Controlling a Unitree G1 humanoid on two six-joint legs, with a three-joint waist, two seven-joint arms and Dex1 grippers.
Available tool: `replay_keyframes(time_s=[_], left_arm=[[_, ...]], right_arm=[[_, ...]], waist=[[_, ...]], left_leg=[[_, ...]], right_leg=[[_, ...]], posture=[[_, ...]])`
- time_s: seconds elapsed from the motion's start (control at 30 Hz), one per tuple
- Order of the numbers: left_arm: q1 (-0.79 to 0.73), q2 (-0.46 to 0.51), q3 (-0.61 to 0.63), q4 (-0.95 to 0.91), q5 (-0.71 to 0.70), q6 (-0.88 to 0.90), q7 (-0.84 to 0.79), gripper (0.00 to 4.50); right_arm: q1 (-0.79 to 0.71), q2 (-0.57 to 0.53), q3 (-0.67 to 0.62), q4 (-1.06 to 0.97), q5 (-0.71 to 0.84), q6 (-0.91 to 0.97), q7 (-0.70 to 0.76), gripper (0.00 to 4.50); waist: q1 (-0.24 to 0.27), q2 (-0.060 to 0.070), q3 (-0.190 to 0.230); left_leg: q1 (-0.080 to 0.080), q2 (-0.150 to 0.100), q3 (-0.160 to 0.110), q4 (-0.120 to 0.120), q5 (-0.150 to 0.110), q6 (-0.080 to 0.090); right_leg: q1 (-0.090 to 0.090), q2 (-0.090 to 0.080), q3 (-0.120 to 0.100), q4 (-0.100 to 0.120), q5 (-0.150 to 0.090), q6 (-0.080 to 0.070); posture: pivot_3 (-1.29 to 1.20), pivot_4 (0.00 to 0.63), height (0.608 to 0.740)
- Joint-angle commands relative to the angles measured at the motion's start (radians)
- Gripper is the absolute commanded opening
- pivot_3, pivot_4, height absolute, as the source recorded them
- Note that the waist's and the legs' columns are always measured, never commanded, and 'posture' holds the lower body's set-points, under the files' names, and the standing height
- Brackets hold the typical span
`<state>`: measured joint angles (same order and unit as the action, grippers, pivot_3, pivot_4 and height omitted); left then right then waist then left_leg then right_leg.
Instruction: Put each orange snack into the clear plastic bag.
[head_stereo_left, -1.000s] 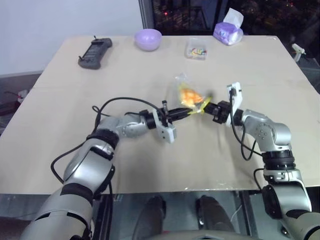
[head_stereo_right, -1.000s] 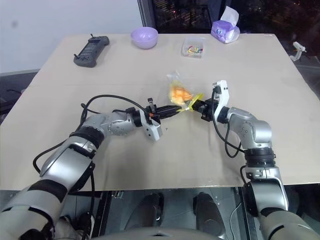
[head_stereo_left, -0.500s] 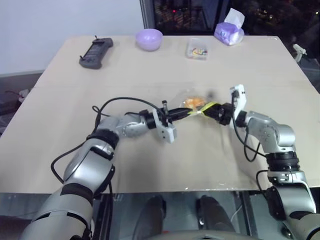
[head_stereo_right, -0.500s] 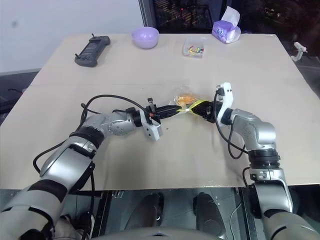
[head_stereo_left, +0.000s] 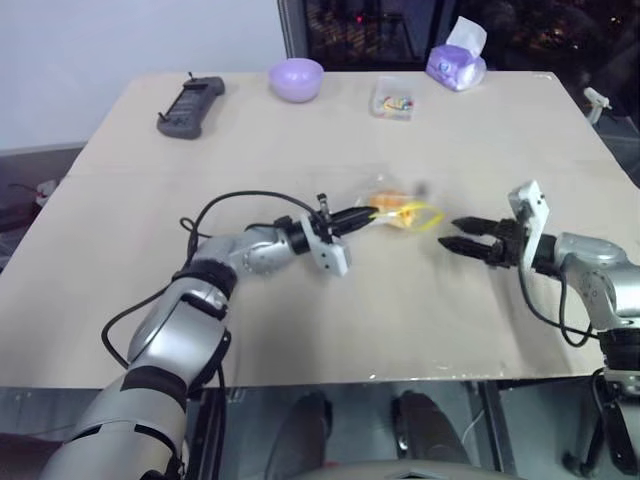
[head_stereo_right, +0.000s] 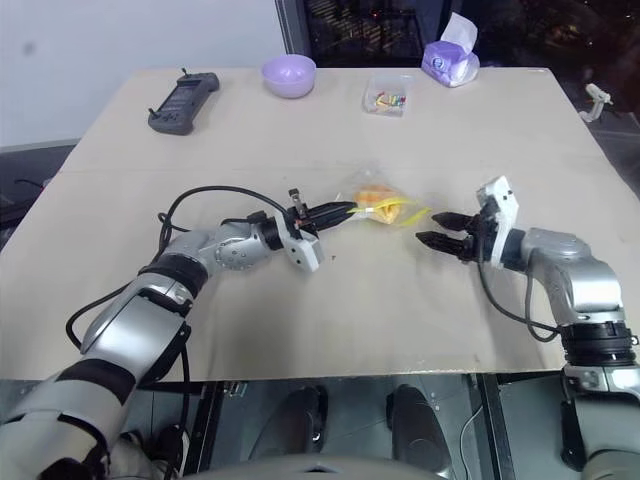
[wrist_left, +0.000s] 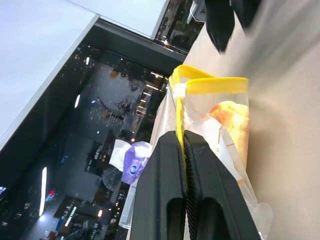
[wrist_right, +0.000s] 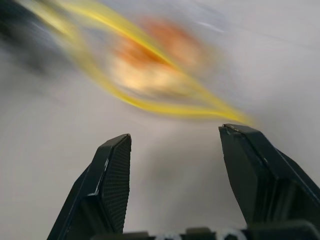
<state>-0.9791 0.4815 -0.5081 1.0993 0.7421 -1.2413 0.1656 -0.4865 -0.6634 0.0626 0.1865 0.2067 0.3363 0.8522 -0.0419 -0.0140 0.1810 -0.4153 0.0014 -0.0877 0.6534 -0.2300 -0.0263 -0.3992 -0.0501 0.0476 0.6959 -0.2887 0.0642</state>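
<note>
The clear plastic bag with its yellow seal strip lies mid-table, its mouth spread open. An orange snack sits inside it, seen also as the orange snack from the head. My left gripper is shut on the bag's yellow seal edge; its black fingers pinch the strip. My right gripper is open and empty, hovering a short way right of the bag's mouth and pointing at it. Its fingers stand wide apart.
At the table's far edge stand a lilac bowl, a small clear box with coloured bits and a purple tissue pack. A black remote lies at the far left. A white object sits off the right edge.
My right gripper has let go of the bag's seal, opened, and pulled away to the right and slightly down. The bag has dropped flatter on the table. The left gripper stays shut on the seal.
</note>
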Motion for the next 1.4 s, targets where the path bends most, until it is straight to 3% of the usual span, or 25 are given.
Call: replay_keyframes(time_s=[0.03,0.23,0.47,0.57,0.7,1.0,1.23,1.4], left_arm=[[-0.015,0.001,0.019,-0.002,-0.027,-0.005,-0.002,0.00],[-0.019,-0.005,0.021,-0.005,-0.033,-0.009,-0.010,0.00],[-0.010,0.001,0.023,-0.011,-0.038,-0.012,-0.013,0.00],[-0.007,0.002,0.022,-0.014,-0.042,-0.010,-0.015,0.00],[-0.004,0.004,0.023,-0.015,-0.045,-0.009,-0.015,0.00],[-0.042,0.043,0.024,-0.036,0.004,0.037,0.028,0.00],[-0.175,0.085,0.122,-0.032,-0.124,0.122,-0.047,0.00],[-0.213,0.073,0.155,-0.052,-0.198,0.139,-0.130,0.00]], right_arm=[[-0.060,0.034,0.078,0.109,-0.161,-0.224,-0.090,3.04],[-0.180,0.101,0.133,0.362,-0.331,-0.509,-0.245,3.04],[-0.218,0.138,0.123,0.472,-0.329,-0.662,-0.220,3.04],[-0.220,0.143,0.117,0.491,-0.325,-0.691,-0.208,1.54],[-0.223,0.145,0.108,0.506,-0.328,-0.704,-0.217,0.06],[-0.263,0.099,0.067,0.504,-0.344,-0.665,-0.267,0.06],[-0.380,-0.041,0.000,0.396,-0.325,-0.598,-0.262,0.06],[-0.382,-0.089,0.008,0.230,-0.285,-0.484,-0.144,0.06]], waist=[[-0.001,0.000,0.000],[-0.004,0.000,0.000],[0.001,0.000,0.000],[-0.001,0.000,0.000],[-0.001,0.000,0.000],[-0.002,0.000,0.000],[0.001,0.000,0.000],[0.001,0.000,0.000]], left_leg=[[0.000,0.000,0.000,0.000,0.000,0.000],[0.001,0.000,0.001,0.000,0.000,0.000],[0.000,0.000,0.001,0.000,0.001,-0.002],[0.000,0.000,0.001,0.000,0.001,-0.002],[0.001,0.000,0.001,0.000,0.001,-0.001],[0.001,0.000,0.001,0.000,0.001,-0.001],[-0.001,0.000,0.001,0.000,0.001,-0.001],[-0.001,0.000,0.001,-0.002,0.001,-0.002]], right_leg=[[0.000,0.000,0.000,0.000,0.000,0.000],[0.000,0.000,0.002,0.000,0.000,0.000],[0.000,0.000,0.001,-0.001,0.000,0.000],[0.000,0.000,0.002,-0.001,0.000,0.000],[0.000,0.000,0.002,0.000,0.000,0.000],[0.000,0.000,0.002,0.000,0.000,0.000],[-0.001,0.000,0.001,-0.001,0.000,0.000],[-0.001,0.000,0.002,-0.003,0.000,0.000]], posture=[[0.00,0.150,0.740],[0.00,0.150,0.740],[0.00,0.150,0.740],[0.00,0.150,0.740],[0.00,0.150,0.740],[0.00,0.150,0.740],[0.00,0.150,0.740],[0.00,0.150,0.740]])
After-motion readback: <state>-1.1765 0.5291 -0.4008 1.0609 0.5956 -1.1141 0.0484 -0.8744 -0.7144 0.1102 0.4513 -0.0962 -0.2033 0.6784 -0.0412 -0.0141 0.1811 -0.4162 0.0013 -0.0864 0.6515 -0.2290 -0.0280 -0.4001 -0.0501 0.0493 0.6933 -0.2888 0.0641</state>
